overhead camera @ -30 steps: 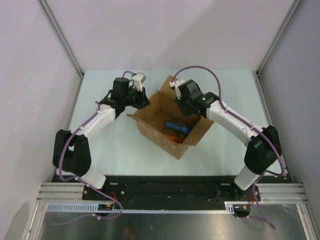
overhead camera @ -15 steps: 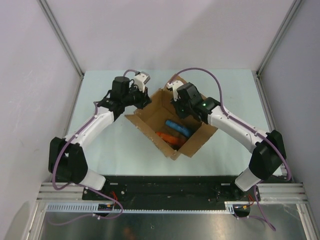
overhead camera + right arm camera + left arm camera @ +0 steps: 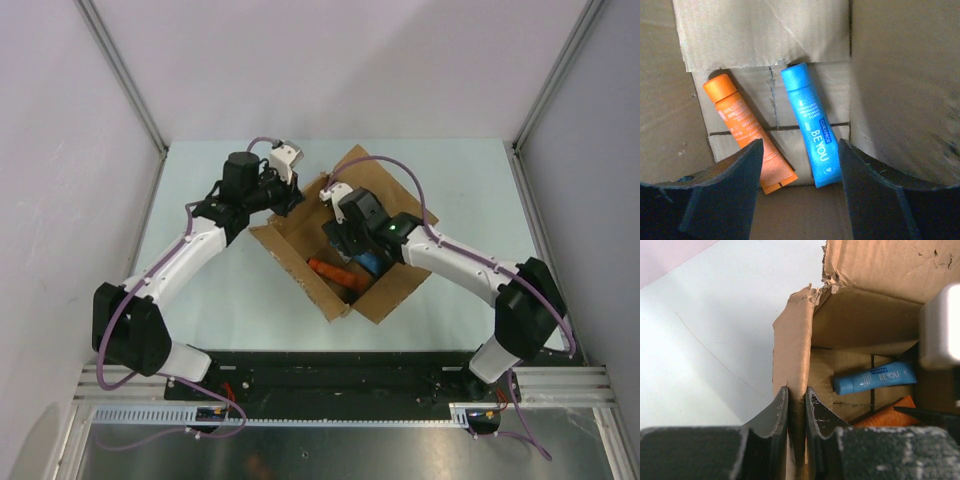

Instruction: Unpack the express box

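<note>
The express box (image 3: pixel 395 288) sits open at mid-table (image 3: pixel 240 300), turned diamond-wise, one flap splayed toward 4 o'clock. The left gripper (image 3: pixel 796 390) bites the box's wall at its 10 o'clock corner, both jaws pressed flat against the torn cardboard edge. The right gripper (image 3: pixel 800 145) hangs inside the box with its jaws spread wide, nothing between them. On the floor below lie a blue tube (image 3: pixel 812 132) and, at its 7 o'clock, an orange tube (image 3: pixel 747 132); whether the fingers touch either is unclear.
</note>
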